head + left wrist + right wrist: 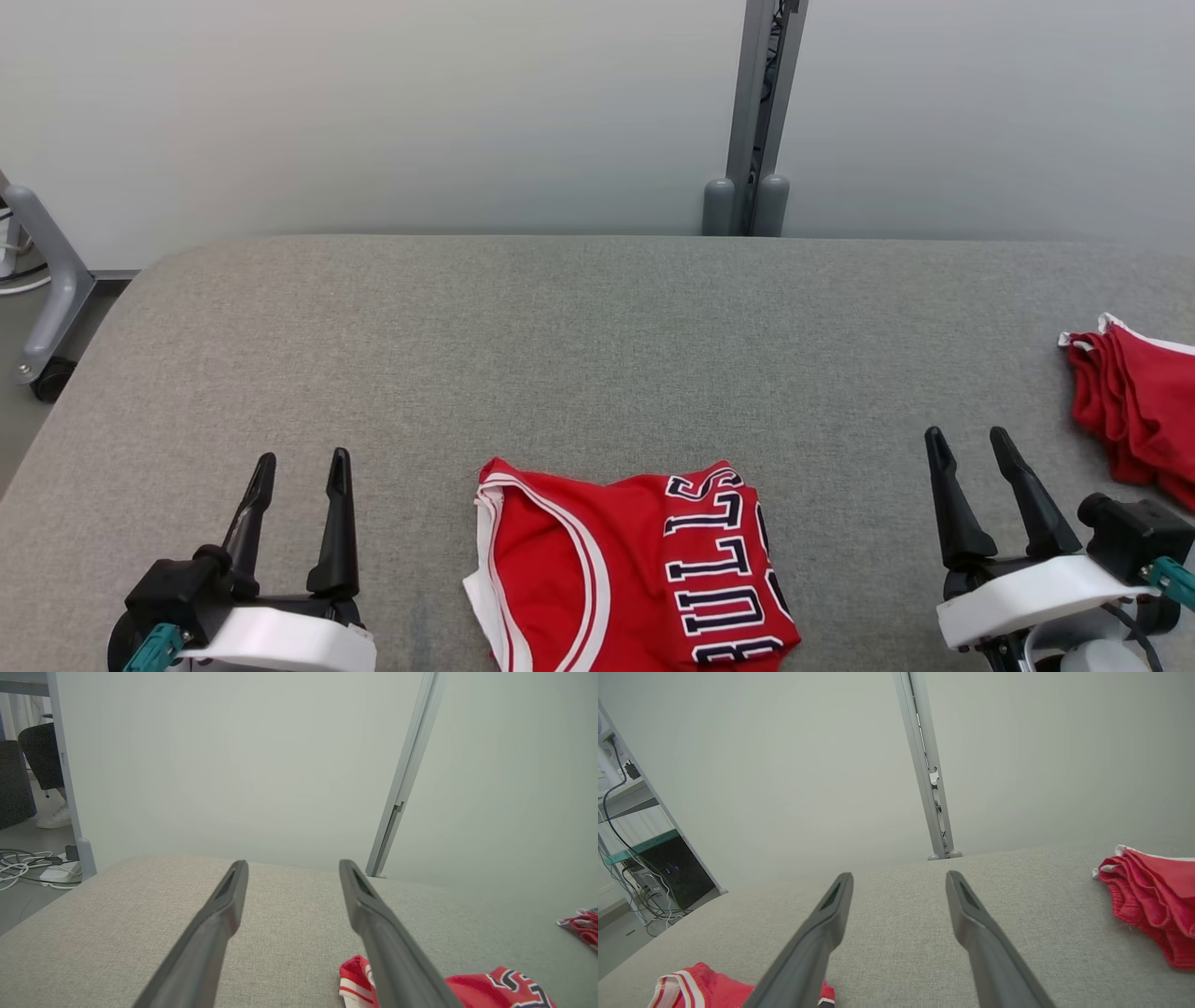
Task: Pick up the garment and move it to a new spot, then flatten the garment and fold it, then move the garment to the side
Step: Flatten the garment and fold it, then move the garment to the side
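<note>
A folded red garment (pixel 635 569) with white trim and dark "BULLS" lettering lies at the near edge of the grey table (pixel 597 345), between my two grippers. Its edge also shows in the left wrist view as the garment (pixel 490 991) and in the right wrist view as the garment (pixel 705 989). My left gripper (pixel 301 459) stands open to its left, nothing between the fingers. My right gripper (pixel 969 437) stands open to its right, also holding nothing. Neither touches the cloth.
Several stacked red garments (pixel 1134 411) lie at the table's right edge, close to my right gripper. A grey post (pixel 756 112) stands behind the table against the pale wall. A grey stand (pixel 47 280) and cables (pixel 28 863) are on the floor at left.
</note>
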